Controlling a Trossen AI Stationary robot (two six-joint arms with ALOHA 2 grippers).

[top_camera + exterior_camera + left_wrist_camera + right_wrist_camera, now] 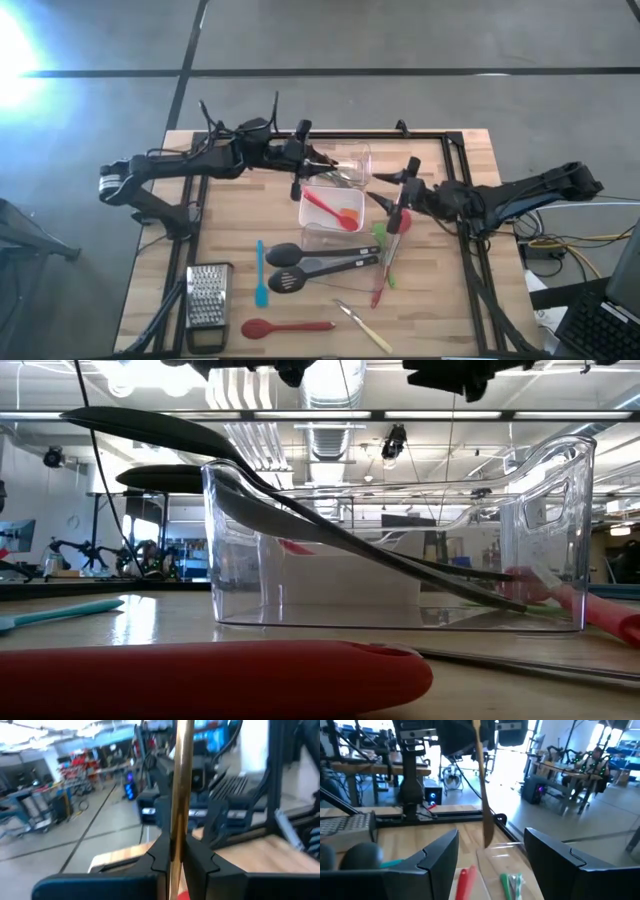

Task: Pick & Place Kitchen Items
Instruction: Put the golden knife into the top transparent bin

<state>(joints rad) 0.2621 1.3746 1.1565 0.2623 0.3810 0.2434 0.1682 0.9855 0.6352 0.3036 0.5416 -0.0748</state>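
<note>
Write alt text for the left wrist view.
The left end effector is shut on a slim wooden handle that stands upright between its dark fingers. Behind it are a strip of wooden table and a blurred workshop.

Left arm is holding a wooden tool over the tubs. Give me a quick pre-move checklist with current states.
1. Left end effector shut on the wooden-handled tool: ok.
2. Tool hangs upright, not tilted: ok, it points down in the right wrist view.
3. Tool tip above the far clear tub: cannot tell, the high view only shows it near that tub.
4. Right end effector open and holding nothing: ok.
5. Right end effector apart from the left arm: ok, it sits over the green tool beside the tubs.
6. Middle tub already holds the red spatula: ok.
</note>
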